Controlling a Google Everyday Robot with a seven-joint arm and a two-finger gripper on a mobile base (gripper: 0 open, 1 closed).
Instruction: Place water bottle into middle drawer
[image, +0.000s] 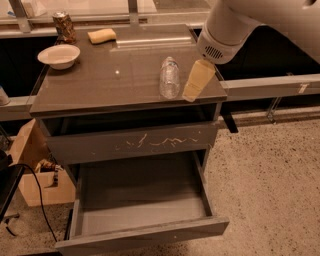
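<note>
The water bottle (169, 77), clear plastic with a white cap, lies on its side on the grey cabinet top (110, 85), right of centre. My gripper (198, 81) hangs over the cabinet top just right of the bottle, a small gap away, pale yellow below the white arm. It holds nothing that I can see. The middle drawer (145, 237) is pulled out wide at the bottom of the cabinet, with a smooth grey inside and nothing in it. Above it is a partly open drawer (135, 143) with pale scratches on its front.
A white bowl (59, 55), a patterned drink can (64, 27) and a yellow sponge (101, 35) stand at the back left of the top. A cardboard box (29, 165) and a black cable (40, 200) lie on the floor to the left. Speckled floor lies to the right.
</note>
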